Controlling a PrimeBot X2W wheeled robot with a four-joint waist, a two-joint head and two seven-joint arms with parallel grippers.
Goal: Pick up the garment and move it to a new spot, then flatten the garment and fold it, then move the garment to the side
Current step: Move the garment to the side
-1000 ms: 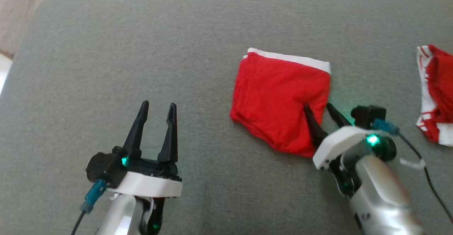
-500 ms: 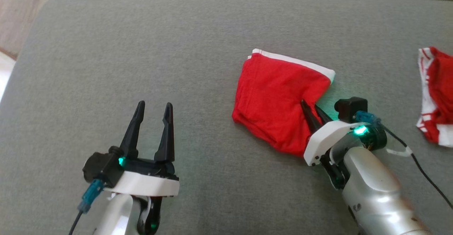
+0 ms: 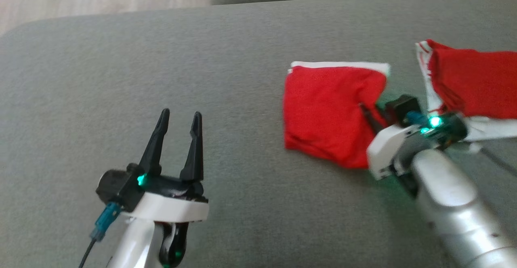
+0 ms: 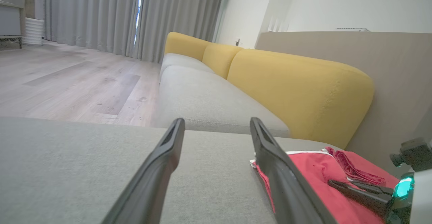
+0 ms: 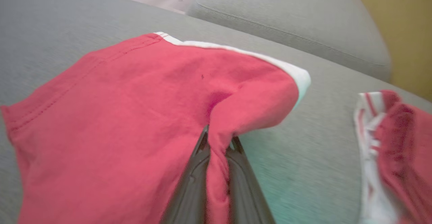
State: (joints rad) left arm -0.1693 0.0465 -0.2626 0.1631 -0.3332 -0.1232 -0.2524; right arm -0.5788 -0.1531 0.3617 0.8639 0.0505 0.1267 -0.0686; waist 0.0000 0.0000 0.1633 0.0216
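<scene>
on the grey cushion (image 3: 161, 78) the folded red garment (image 3: 323, 114) lies right of centre, near a second red garment (image 3: 472, 78). my right gripper (image 5: 219, 140) is pinched onto its right edge; my left gripper (image 3: 179, 116) hangs wide, holding nothing. i'd lift low and slow so the fold holds, bringing it over towards that second one.

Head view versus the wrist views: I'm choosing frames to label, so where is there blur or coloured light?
Head view: motion-smeared, worst on the right gripper and the second garment. Left wrist view: sharp on the yellow backrest, softer on the left gripper. Right wrist view: red garment fairly crisp at the pinch, green glow on the cushion beside it.
</scene>
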